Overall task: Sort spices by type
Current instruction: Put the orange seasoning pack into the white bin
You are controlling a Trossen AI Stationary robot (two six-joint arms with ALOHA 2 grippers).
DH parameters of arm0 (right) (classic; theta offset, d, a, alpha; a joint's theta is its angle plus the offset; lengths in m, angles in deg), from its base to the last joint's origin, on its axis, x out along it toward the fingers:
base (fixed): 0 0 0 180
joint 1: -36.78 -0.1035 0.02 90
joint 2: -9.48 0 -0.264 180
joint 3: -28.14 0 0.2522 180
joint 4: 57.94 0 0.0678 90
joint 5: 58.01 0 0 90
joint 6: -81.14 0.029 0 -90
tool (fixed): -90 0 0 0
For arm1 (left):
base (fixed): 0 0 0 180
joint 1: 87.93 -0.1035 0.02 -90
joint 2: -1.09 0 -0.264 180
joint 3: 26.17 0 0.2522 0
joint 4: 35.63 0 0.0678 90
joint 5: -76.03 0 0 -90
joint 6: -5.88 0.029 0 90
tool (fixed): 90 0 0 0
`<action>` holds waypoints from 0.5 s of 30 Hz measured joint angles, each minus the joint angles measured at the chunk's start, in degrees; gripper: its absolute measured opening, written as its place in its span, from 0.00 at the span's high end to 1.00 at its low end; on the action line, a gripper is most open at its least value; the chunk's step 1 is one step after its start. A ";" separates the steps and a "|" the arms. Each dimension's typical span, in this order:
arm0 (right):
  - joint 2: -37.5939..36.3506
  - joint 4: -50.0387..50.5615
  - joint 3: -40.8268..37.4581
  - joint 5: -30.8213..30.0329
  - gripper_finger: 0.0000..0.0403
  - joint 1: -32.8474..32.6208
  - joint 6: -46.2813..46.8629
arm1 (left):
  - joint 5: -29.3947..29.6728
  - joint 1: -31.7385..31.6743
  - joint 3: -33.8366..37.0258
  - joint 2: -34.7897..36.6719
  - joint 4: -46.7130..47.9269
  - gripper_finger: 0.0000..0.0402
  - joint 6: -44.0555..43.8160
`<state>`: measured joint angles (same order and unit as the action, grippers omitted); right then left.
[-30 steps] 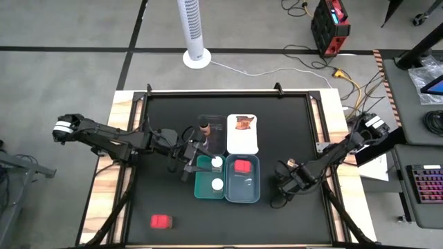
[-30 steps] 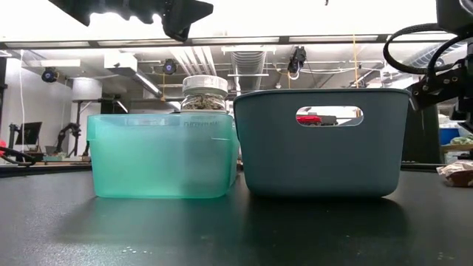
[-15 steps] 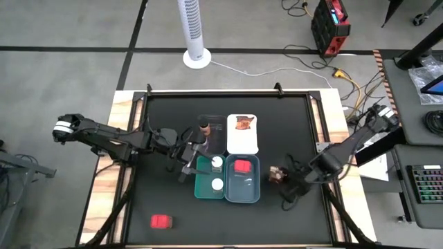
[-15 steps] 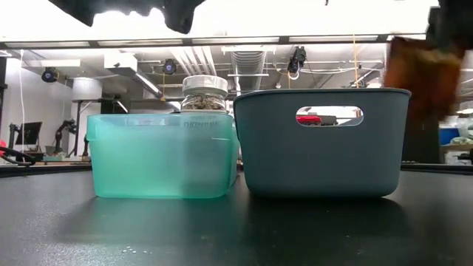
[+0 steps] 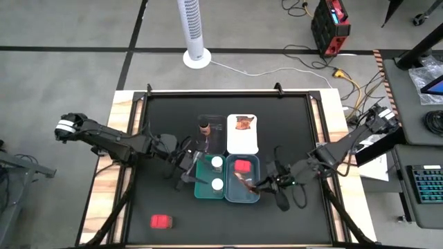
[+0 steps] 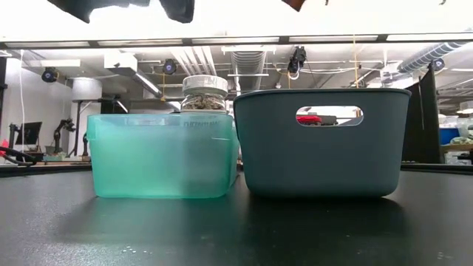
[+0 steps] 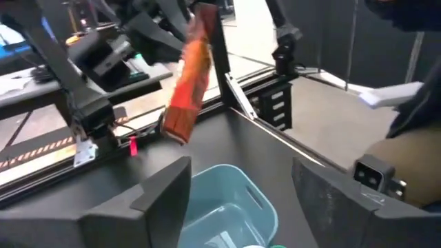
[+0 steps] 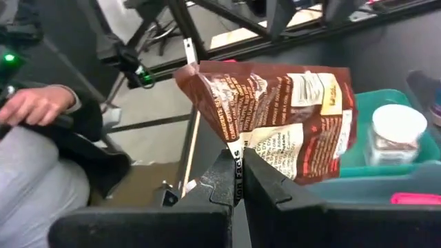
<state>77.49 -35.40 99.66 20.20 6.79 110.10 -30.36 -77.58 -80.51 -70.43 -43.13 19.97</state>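
Observation:
My right gripper (image 5: 258,185) is shut on a brown printed packet and holds it in the air over the grey-blue tray (image 5: 255,196). A red box (image 5: 241,166) lies in that tray. My left gripper (image 5: 187,169) hovers open beside the teal tray (image 5: 200,190), which holds two white-capped jars (image 5: 217,163). The white tray (image 5: 242,144) carries the other packet (image 5: 242,122). A brown-capped bottle (image 5: 204,126) stands in the clear tray. A second red box (image 5: 160,221) lies on the table near its near-left corner. My right gripper pinches the packet's sealed edge (image 8: 234,146) between its two fingers. The packet is lifted clear and hangs tilted below the fingers (image 7: 193,76), above the grey-blue tray.
The four trays stand close together mid-table. In the low view the teal tray (image 6: 162,155) and the grey-blue tray (image 6: 321,140) stand side by side, with a jar (image 6: 205,92) rising above the teal rim. A person's hand (image 8: 34,103) shows beyond the table.
My right gripper has lifted the packet off the table to the right of the grey-blue tray and carried it left, over that tray. My left gripper has drawn back a little from the clear tray toward the near edge.

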 joint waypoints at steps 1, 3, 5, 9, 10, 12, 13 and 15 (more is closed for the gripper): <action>0.50 -0.87 0.00 1.13 0.98 0.63 -0.27 | 0.43 0.00 0.00 -0.03 -0.48 0.39 -0.42; 1.34 -1.45 0.00 3.58 0.98 1.77 -0.30 | 1.59 0.03 0.00 -0.01 -1.46 0.33 -0.94; 2.17 -1.90 0.00 5.52 0.98 2.92 -0.34 | 2.41 0.02 0.00 -0.01 -1.78 0.28 -0.41; 3.88 -1.81 0.00 8.80 0.98 5.12 -0.58 | 2.33 0.06 0.00 -0.34 -3.75 0.21 1.32; 4.15 -1.96 0.00 9.23 0.98 5.67 -0.81 | 1.98 0.10 0.00 -0.58 -3.95 0.20 1.36; 4.39 -2.43 0.00 9.89 0.98 6.73 -1.54 | 1.17 0.11 0.00 -1.66 -5.19 0.19 1.39; 4.53 -2.63 0.00 10.72 0.98 7.33 -1.85 | 0.50 0.11 0.00 -2.47 -6.47 0.19 1.41; 4.89 -4.17 0.00 12.51 0.98 8.43 -2.67 | 0.39 0.11 0.00 -4.34 -9.13 0.19 1.46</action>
<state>82.39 -39.57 99.66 32.70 15.22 107.42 -29.97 -77.47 -80.51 -74.77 -52.26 21.43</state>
